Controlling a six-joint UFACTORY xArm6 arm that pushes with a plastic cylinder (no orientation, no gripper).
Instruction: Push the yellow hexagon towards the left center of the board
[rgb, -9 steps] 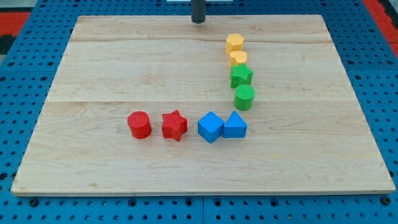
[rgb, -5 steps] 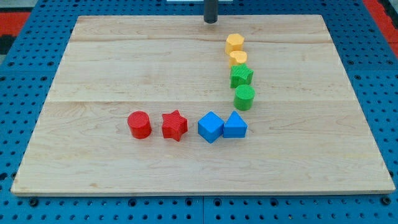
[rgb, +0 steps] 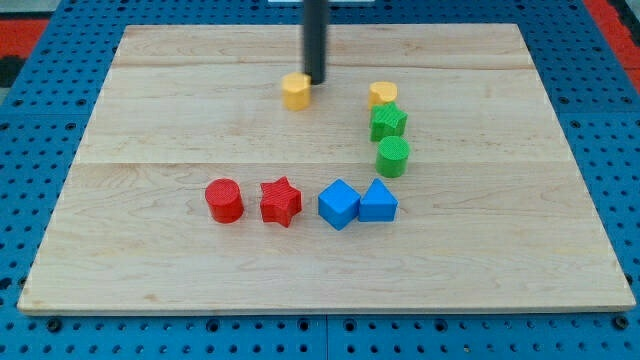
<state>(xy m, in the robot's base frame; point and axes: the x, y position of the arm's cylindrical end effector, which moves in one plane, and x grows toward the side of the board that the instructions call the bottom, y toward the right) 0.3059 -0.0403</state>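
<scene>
While the dark rod comes down from the view's top, my tip (rgb: 315, 79) sits right against the upper right side of the yellow hexagon block (rgb: 295, 91); it is a bare rod with nothing to open or close. That hexagon lies on the pale wooden board (rgb: 150, 120), above the middle and left of the other yellow block (rgb: 382, 94). Below that one sit a green star block (rgb: 388, 122) and a green round block (rgb: 393, 157).

Pale wooden board (rgb: 200, 120) of glued planks, smooth and matt with visible grain. Blue perforated base (rgb: 40, 330) beneath. Ridged matt plastic yellow hexagon (rgb: 295, 91) and red cylinder (rgb: 224, 201). Dark matt rod.
</scene>
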